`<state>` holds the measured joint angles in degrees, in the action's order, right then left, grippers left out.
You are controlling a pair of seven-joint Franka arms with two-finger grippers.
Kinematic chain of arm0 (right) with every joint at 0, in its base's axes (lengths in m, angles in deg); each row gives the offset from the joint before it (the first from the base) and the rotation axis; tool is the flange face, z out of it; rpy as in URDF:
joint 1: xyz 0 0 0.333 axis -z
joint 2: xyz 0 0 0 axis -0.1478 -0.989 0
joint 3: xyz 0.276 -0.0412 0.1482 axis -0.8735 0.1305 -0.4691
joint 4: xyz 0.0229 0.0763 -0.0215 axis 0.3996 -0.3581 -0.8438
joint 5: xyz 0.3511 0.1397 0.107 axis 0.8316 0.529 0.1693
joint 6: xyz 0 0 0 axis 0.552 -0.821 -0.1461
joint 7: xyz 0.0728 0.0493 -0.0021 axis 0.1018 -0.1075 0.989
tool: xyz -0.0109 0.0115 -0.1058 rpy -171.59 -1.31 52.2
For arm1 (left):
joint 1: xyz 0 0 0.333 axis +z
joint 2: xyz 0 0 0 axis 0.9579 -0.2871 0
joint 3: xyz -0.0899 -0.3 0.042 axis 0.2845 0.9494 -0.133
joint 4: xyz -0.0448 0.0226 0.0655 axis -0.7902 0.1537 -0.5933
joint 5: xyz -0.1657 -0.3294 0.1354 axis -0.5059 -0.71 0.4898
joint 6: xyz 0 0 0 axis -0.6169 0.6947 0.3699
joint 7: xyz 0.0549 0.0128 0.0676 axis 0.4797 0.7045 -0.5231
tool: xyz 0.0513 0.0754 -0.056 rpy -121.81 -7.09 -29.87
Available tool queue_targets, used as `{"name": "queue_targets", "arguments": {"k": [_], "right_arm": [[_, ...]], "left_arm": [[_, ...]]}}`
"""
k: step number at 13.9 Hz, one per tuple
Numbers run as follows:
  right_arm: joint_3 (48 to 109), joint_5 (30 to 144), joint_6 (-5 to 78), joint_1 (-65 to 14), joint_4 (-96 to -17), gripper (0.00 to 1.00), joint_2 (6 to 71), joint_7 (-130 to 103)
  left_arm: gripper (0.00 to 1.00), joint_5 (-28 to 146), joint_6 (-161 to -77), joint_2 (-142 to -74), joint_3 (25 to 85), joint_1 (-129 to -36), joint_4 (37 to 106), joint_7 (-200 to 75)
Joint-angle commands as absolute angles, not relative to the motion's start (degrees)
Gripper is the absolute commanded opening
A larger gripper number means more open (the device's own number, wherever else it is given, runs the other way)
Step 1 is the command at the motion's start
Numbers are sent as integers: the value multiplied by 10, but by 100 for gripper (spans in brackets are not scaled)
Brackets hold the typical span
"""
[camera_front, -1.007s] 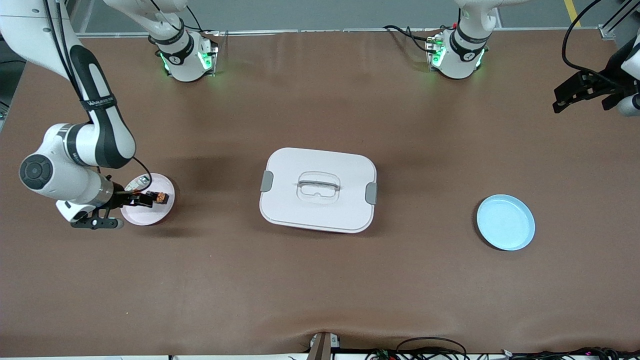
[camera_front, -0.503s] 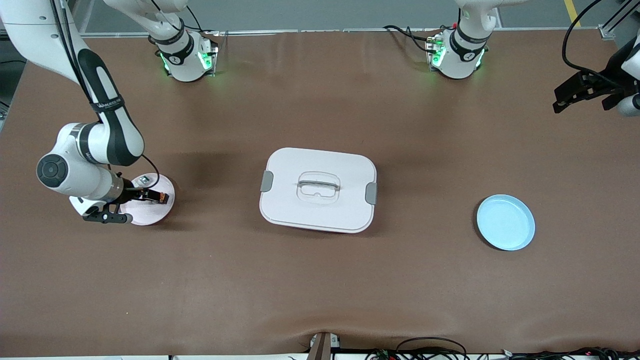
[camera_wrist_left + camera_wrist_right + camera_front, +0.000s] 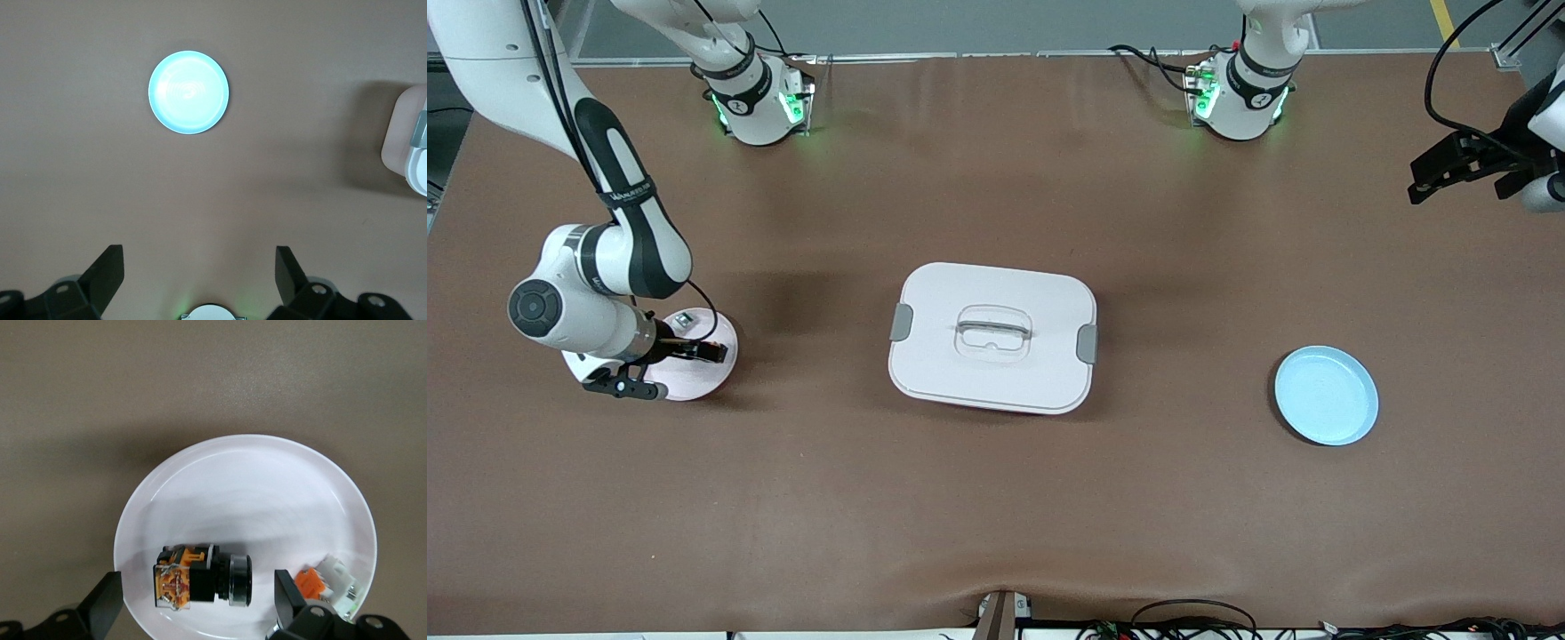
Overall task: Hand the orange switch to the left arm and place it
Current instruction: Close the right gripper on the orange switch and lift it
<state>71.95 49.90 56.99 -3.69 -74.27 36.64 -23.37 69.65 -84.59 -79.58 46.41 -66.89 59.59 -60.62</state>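
While the right gripper point(image 3: 710, 353) is moving in over the pink plate point(image 3: 720, 378), its open fingers are now bracketing the orange switch point(image 3: 202, 576) lying there, not yet clamped. The left gripper point(image 3: 1449, 169), also open, is waiting above the table's edge, well apart from the box point(image 3: 992, 337).

Two round plates: one white plate point(image 3: 694, 378) at mid-left of the front view, one light blue plate point(image 3: 1326, 396) at lower right. One white box point(image 3: 992, 336) at centre. On the white plate, one orange switch point(image 3: 200, 576) and one small white-grey piece point(image 3: 330, 582); two arms, each ending in one gripper.

White arms point(image 3: 596, 293), black bands, black cables
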Motion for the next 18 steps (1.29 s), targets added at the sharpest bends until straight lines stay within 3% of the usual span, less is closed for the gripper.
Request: {"name": "queue_targets", "arguments": {"k": [1, 14, 15, 18], "right_arm": [[720, 488, 591, -36, -744, 100, 350, -250], [719, 487, 592, -36, -759, 100, 336, -250], [719, 487, 591, -36, -759, 91, 336, -250], [720, 487, 586, -46, -759, 42, 336, -248]], "left_arm": [[100, 705, -844, -801, 469, -665, 588, -605], [100, 702, -852, -806, 469, -665, 587, -603], [100, 701, -852, -806, 469, -665, 587, -603], [100, 698, -852, -804, 469, -665, 586, -603]]}}
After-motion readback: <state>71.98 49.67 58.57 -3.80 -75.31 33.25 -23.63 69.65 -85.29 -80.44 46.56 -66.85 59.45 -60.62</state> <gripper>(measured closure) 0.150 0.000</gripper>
